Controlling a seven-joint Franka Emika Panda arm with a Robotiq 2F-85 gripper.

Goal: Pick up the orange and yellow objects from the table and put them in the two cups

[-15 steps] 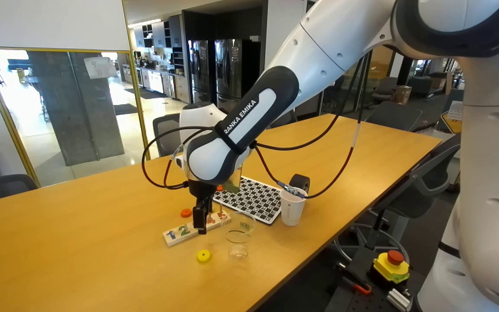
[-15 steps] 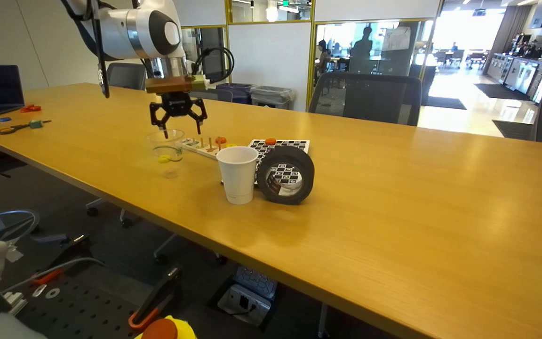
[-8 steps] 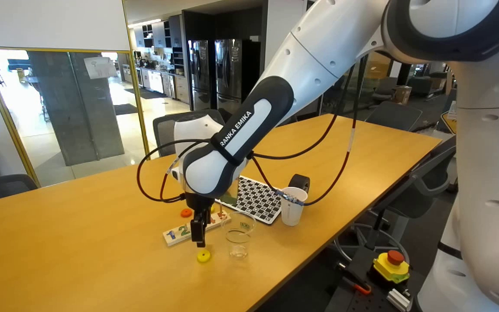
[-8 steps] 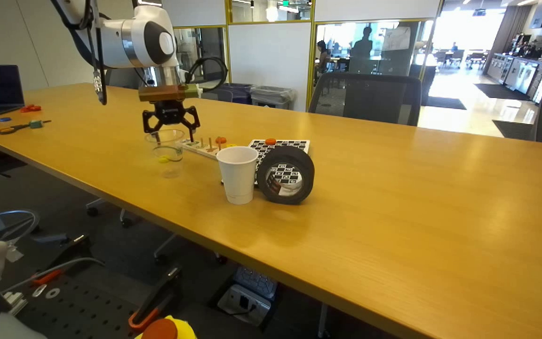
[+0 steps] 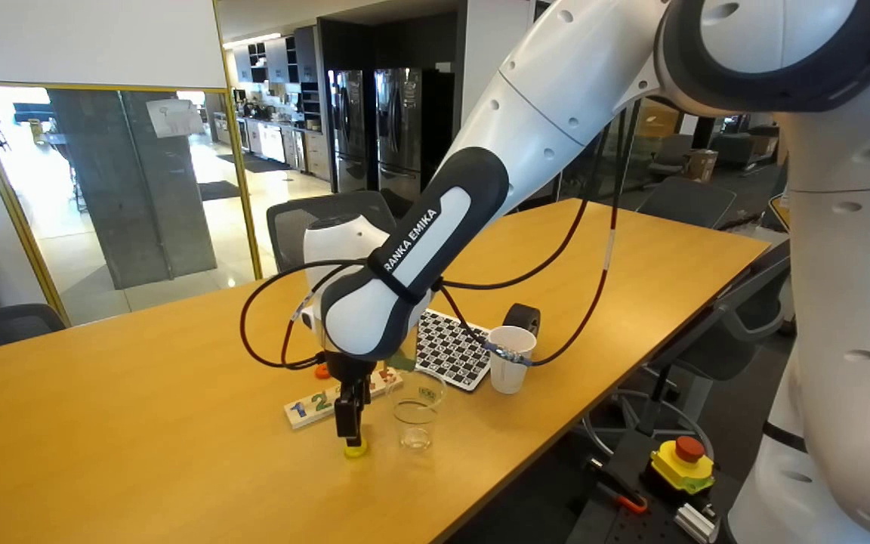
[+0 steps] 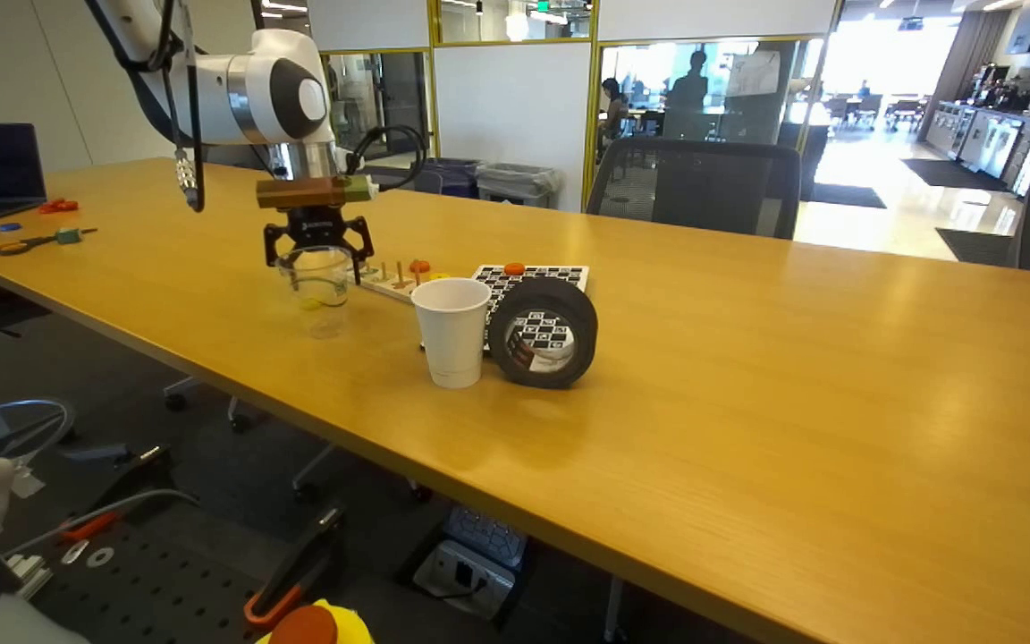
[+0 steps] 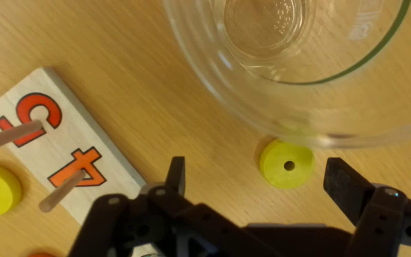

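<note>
- At left we see a pale, numbered wooden strip (image 5: 314, 409), fitted with pegs (image 7: 13, 135), lying on a light-brown table (image 5: 140, 453).
- Beyond it lie an orange disc (image 5: 321, 372), partly hidden behind the arm (image 5: 359, 325) in an exterior view, and a far yellow disc (image 7: 2, 189), seen in our wrist view.
- The gripper (image 7: 254, 175) reaches down with its jaws spread wide, one finger (image 7: 177, 175) standing on each side of a near yellow disc (image 7: 280, 175).
- That near yellow disc, bright, round and pierced by a dark hole, lies flat on the table; in the wrist view we see a gap on both sides.
- Just right of it a clear cup (image 5: 415, 412) stands upright, close in the way; its rim overlaps the disc's edge in the wrist view. We cannot tell whether the gripper touches it.
- Farther right, a black-and-white checkered board (image 5: 450, 351) lies partly covered by the arm, an orange piece (image 6: 514, 269) upon it in an exterior view.
- At right, an opaque white cup (image 5: 508, 377) stands upright, a cable (image 5: 508, 353) crossing before it in an exterior view, with a black roll (image 6: 584, 333) on edge just beside.
</note>
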